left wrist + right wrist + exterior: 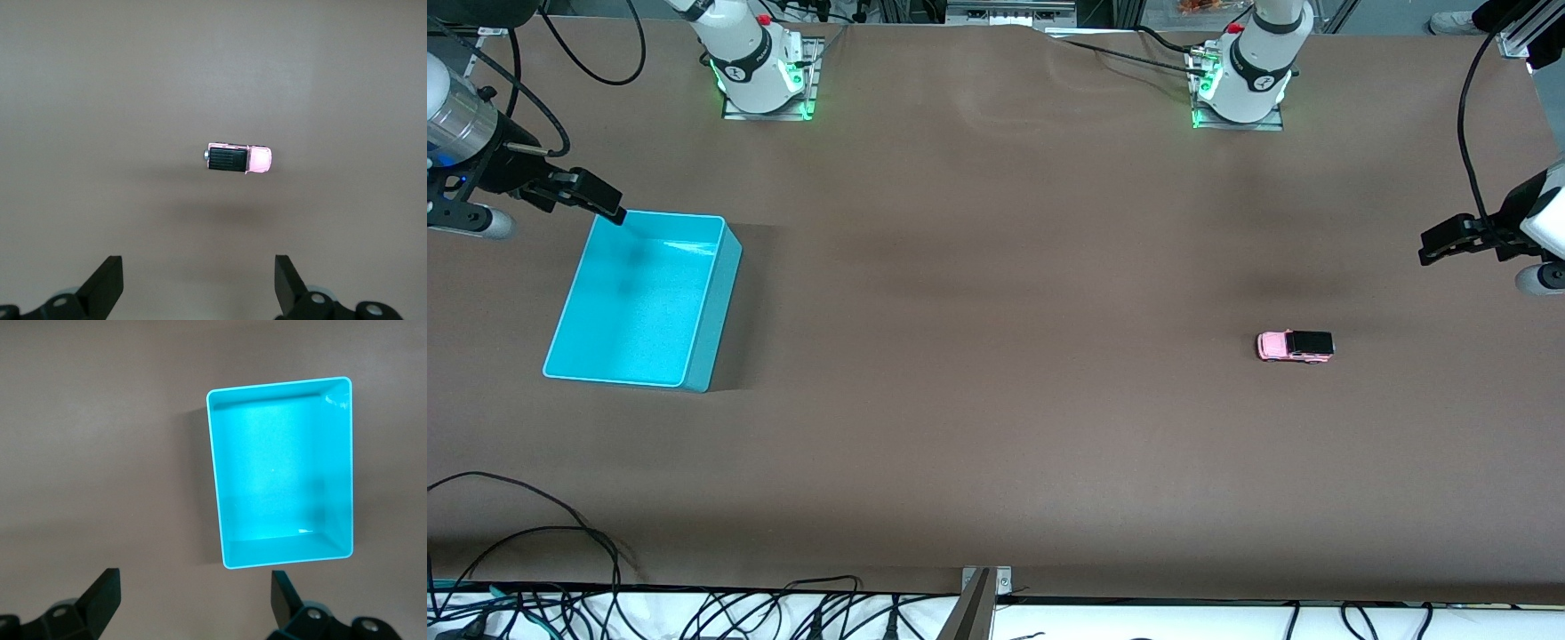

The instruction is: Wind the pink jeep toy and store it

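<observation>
The pink jeep toy (1295,346) stands on its wheels on the brown table toward the left arm's end; it is pale pink with a black top, and it shows in the left wrist view (237,159). My left gripper (1440,245) hangs open and empty in the air above the table, off to the side of the jeep; its fingertips (107,283) are wide apart. The cyan bin (643,300) stands empty toward the right arm's end and shows in the right wrist view (280,472). My right gripper (600,201) hangs open and empty over the bin's corner.
The two arm bases (760,67) (1247,76) stand along the table's edge farthest from the front camera. Cables (534,569) lie past the table's edge nearest that camera. A wide stretch of brown table (996,338) lies between bin and jeep.
</observation>
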Motion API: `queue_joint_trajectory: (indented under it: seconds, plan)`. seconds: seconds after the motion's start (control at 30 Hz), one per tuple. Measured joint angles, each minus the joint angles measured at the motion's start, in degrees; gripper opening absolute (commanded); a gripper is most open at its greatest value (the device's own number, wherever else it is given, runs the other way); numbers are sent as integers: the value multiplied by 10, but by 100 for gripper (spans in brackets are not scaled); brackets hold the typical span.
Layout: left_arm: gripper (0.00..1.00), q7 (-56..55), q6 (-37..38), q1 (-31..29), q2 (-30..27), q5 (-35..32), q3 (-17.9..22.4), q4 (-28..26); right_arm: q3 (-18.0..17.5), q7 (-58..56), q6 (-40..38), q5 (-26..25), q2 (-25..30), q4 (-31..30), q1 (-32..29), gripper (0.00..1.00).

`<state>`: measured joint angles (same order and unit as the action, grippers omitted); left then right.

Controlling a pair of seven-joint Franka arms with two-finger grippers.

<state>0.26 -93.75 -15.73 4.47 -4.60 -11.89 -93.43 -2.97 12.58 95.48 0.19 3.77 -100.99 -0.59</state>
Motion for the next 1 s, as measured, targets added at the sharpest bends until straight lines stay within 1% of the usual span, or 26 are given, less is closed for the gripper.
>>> queue_joint_trajectory:
  seconds: [0.4,0.67,1.0]
  plan:
    - [100,0,0,0,0,0,-4,0,0,0,0,0,0,0,0,100]
    - [100,0,0,2,4,0,-16,0,0,0,0,0,0,0,0,100]
    - [100,0,0,4,10,0,-16,0,0,0,0,0,0,0,0,100]
